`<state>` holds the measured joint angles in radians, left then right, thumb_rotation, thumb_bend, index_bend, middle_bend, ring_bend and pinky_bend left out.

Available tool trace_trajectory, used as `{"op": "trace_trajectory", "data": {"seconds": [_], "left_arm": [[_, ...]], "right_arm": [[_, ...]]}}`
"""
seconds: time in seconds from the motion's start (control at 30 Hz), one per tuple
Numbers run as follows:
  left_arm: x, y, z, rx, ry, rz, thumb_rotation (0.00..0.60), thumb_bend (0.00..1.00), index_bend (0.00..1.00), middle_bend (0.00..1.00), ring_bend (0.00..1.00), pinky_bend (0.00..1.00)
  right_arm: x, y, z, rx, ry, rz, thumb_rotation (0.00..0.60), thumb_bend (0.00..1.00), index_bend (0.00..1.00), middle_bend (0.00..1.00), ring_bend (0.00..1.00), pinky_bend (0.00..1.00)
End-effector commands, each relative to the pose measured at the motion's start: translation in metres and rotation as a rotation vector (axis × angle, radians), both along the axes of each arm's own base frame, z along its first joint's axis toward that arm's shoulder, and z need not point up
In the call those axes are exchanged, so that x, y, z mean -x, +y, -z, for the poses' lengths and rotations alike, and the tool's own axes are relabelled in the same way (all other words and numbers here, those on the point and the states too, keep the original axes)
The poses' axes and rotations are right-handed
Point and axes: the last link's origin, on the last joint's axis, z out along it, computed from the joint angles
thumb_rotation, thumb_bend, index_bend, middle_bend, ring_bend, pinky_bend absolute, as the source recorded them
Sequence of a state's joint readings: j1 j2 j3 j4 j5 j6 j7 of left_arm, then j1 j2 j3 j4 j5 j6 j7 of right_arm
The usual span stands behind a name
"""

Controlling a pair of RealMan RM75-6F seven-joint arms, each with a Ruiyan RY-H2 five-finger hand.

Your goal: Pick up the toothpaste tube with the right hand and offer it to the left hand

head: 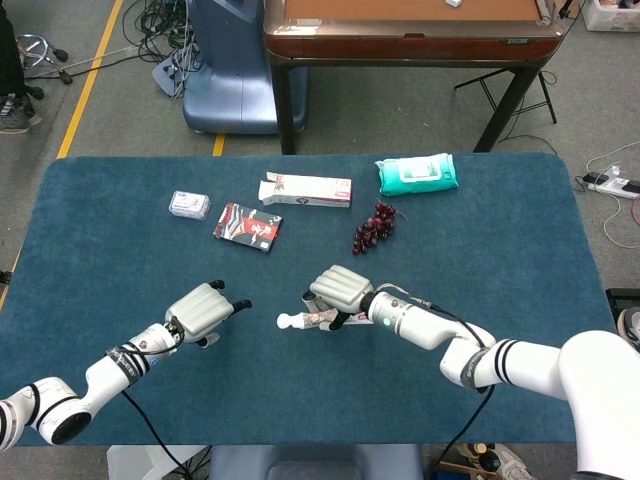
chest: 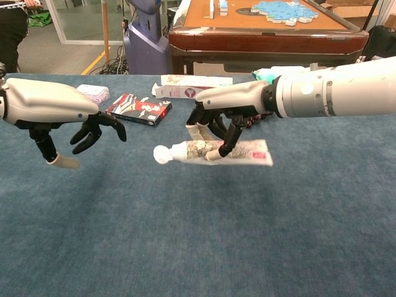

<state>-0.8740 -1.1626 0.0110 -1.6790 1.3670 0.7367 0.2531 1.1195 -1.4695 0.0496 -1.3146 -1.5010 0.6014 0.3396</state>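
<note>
Blue-carpeted desk (head: 120,230) is sitting in a room with a wooden table (head: 410,25) behind its far edge and cables on the grey floor. Left hand (head: 200,310) is hovering about midway between the front and far edges, left of centre, holding nothing, fingers (chest: 99,130) apart and loosely curled, pointing toward the right hand. Small clear packet (head: 189,205) is lying toward the far left, then a dark red packet (head: 247,226) and a white carton (head: 306,189) nearer the far edge. Toothpaste tube (chest: 213,151) is held up roughly level, cap pointing left, near the desk's middle front, gripped from above by the right hand (head: 340,291), fingers wrapping round its body. Grapes (head: 374,227) are sitting behind it, wet wipes pack (head: 417,174) by the far edge right of centre
</note>
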Motion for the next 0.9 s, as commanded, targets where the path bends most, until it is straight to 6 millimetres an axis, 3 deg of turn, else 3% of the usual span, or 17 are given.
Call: {"op": "trace_trajectory", "data": {"seconds": [0.03, 0.1, 0.4, 0.5, 0.67, 0.77, 0.9], "left_arm": [[0.001, 0.0, -0.001, -0.003, 0.0, -0.005, 0.6, 0.25, 0.19, 0.6, 0.53, 0.18], [0.002, -0.001, -0.002, -0.004, 0.003, -0.009, 0.6, 0.25, 0.19, 0.6, 0.53, 0.18], [0.002, -0.001, -0.001, -0.005, 0.003, -0.012, 0.6, 0.25, 0.19, 0.6, 0.53, 0.18], [0.003, 0.0, -0.002, -0.011, -0.002, -0.015, 0.6, 0.25, 0.19, 0.6, 0.53, 0.18], [0.007, 0.002, -0.008, -0.038, -0.021, -0.037, 0.6, 0.25, 0.19, 0.6, 0.53, 0.18], [0.013, 0.005, -0.014, -0.076, -0.047, -0.074, 0.6, 0.25, 0.17, 0.57, 0.51, 0.18], [0.029, 0.009, -0.028, -0.17, -0.104, -0.155, 0.6, 0.25, 0.14, 0.5, 0.46, 0.18]], "right_arm": [[-0.001, -0.002, 0.001, 0.011, -0.007, 0.007, 0.6, 0.34, 0.55, 0.52, 0.53, 0.46], [-0.003, -0.004, 0.002, 0.018, -0.006, 0.006, 0.6, 0.29, 0.49, 0.5, 0.52, 0.44], [-0.015, -0.006, 0.009, 0.023, 0.032, -0.007, 0.6, 0.27, 0.48, 0.49, 0.49, 0.42], [-0.019, -0.008, 0.005, 0.037, 0.026, -0.008, 0.6, 0.22, 0.39, 0.44, 0.43, 0.39], [-0.017, -0.012, -0.024, 0.108, -0.005, -0.002, 0.6, 0.16, 0.17, 0.28, 0.27, 0.33], [-0.005, -0.013, -0.049, 0.18, -0.023, 0.014, 0.6, 0.15, 0.13, 0.22, 0.22, 0.3], [0.028, -0.008, -0.082, 0.29, 0.012, 0.051, 0.6, 0.14, 0.13, 0.21, 0.21, 0.3]]}}
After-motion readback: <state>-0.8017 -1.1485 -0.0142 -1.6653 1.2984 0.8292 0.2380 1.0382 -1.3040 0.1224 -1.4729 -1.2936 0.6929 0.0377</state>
